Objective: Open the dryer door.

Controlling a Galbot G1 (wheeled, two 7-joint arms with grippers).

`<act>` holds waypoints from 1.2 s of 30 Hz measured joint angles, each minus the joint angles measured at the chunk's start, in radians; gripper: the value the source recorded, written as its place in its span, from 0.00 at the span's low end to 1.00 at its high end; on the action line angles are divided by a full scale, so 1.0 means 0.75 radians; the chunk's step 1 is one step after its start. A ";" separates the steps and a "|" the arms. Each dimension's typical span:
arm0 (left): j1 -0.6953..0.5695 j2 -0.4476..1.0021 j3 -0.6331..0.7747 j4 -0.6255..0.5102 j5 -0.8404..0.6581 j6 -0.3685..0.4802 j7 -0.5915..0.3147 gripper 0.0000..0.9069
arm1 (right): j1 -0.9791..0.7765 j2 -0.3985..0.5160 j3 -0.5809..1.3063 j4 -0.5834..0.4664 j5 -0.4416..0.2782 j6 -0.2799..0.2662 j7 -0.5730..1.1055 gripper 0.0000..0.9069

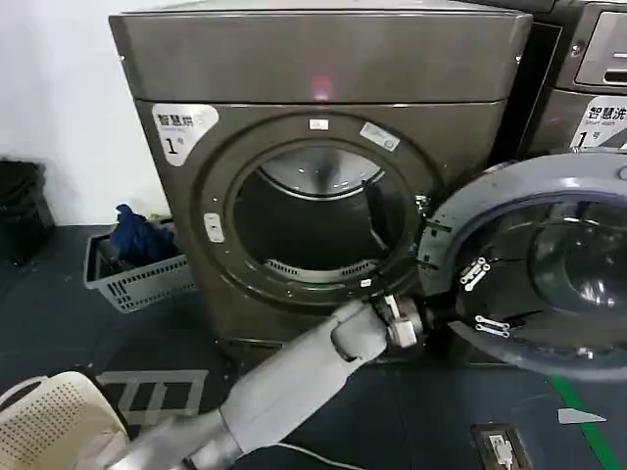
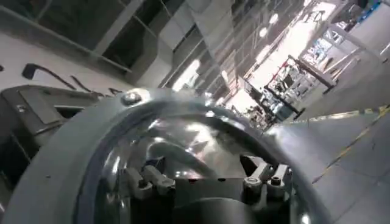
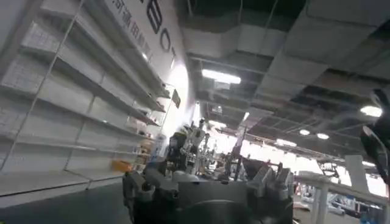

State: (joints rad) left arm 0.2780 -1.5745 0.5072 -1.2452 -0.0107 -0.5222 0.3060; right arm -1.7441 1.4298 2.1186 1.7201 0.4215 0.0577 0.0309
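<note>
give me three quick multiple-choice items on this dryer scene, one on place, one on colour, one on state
1. Where is the basket?
A. on the dryer's left
B. inside the drum
C. on top of the dryer

2. What colour is the small light on the dryer?
A. green
B. red
C. blue

3. How is the door?
A. shut
C. taken off
B. swung open to the right

Answers: 1 A, it sits on the floor at the left; 2 B, it glows red above the opening; 3 B, its grey inner face shows, with the left claw at its hinge edge.
</note>
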 joint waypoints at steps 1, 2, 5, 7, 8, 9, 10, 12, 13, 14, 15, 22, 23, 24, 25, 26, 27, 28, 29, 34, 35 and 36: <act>0.000 -0.006 0.000 0.004 0.000 0.000 0.000 1.00 | 0.000 -0.001 0.000 -0.003 0.000 0.013 -0.006 1.00; -0.002 -0.012 0.000 0.009 0.001 -0.001 0.000 1.00 | -0.001 -0.001 -0.001 -0.004 0.000 0.022 -0.011 1.00; -0.005 -0.031 -0.001 0.025 0.004 -0.001 0.000 1.00 | 0.000 -0.001 -0.005 -0.004 0.000 0.025 -0.016 1.00; -0.007 -0.038 -0.002 0.030 0.007 -0.008 0.000 1.00 | 0.001 -0.001 -0.006 -0.003 0.000 0.025 -0.017 1.00; -0.006 -0.041 -0.002 0.032 0.007 -0.007 0.000 1.00 | 0.001 0.000 -0.007 -0.003 0.000 0.026 -0.017 1.00; -0.007 -0.044 -0.002 0.033 0.007 -0.002 -0.001 1.00 | 0.001 0.000 -0.008 -0.004 0.000 0.027 -0.017 1.00; -0.009 -0.044 -0.003 0.034 0.007 0.000 -0.002 1.00 | 0.002 0.000 -0.009 -0.005 0.000 0.030 -0.018 1.00; -0.008 -0.045 -0.003 0.035 0.007 0.000 -0.002 1.00 | 0.005 0.000 -0.014 -0.007 -0.001 0.032 -0.019 1.00; -0.008 -0.044 -0.003 0.034 0.007 0.000 -0.002 1.00 | 0.006 0.000 -0.015 -0.007 -0.001 0.032 -0.020 1.00; -0.006 -0.041 -0.004 0.031 0.007 0.000 -0.002 1.00 | 0.008 0.001 -0.015 -0.007 -0.002 0.032 -0.020 1.00; -0.005 -0.035 -0.004 0.024 0.007 0.002 -0.002 1.00 | 0.009 0.001 -0.016 -0.007 -0.003 0.032 -0.020 1.00; 0.042 0.071 0.008 -0.091 0.068 0.025 -0.006 1.00 | 0.008 -0.004 -0.018 -0.018 -0.020 0.032 -0.025 1.00; 0.047 0.097 0.009 -0.113 0.080 0.020 -0.006 1.00 | 0.008 -0.006 -0.020 -0.018 -0.024 0.032 -0.026 1.00; 0.052 0.129 0.009 -0.143 0.098 0.010 -0.006 1.00 | 0.008 -0.007 -0.023 -0.018 -0.026 0.031 -0.027 1.00; 0.056 0.159 0.010 -0.167 0.114 0.001 -0.007 1.00 | 0.008 -0.008 -0.024 -0.018 -0.028 0.030 -0.029 1.00; 0.059 0.193 0.011 -0.191 0.137 -0.007 -0.011 1.00 | 0.005 -0.009 -0.026 -0.018 -0.030 0.027 -0.031 1.00; 0.058 0.235 0.013 -0.220 0.167 -0.021 -0.012 1.00 | 0.002 -0.011 -0.027 -0.018 -0.031 0.026 -0.033 1.00; 0.053 0.279 0.016 -0.246 0.192 -0.035 -0.012 1.00 | -0.001 -0.015 -0.028 -0.023 -0.034 0.024 -0.035 1.00; 0.046 0.327 0.019 -0.272 0.216 -0.055 -0.013 1.00 | -0.001 -0.018 -0.029 -0.026 -0.036 0.022 -0.035 1.00; 0.027 0.568 0.014 -0.383 0.365 -0.199 -0.014 1.00 | 0.002 -0.026 -0.045 -0.033 -0.053 0.005 -0.038 1.00; 0.026 0.611 0.009 -0.399 0.410 -0.235 -0.010 1.00 | 0.002 -0.029 -0.046 -0.034 -0.053 0.000 -0.041 1.00; 0.027 0.652 0.000 -0.414 0.460 -0.276 -0.009 1.00 | 0.002 -0.033 -0.047 -0.036 -0.053 -0.003 -0.042 1.00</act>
State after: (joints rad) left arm 0.2985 -1.0852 0.5070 -1.5559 0.3346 -0.7292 0.2991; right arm -1.7424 1.4050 2.0835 1.6928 0.3818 0.0552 -0.0008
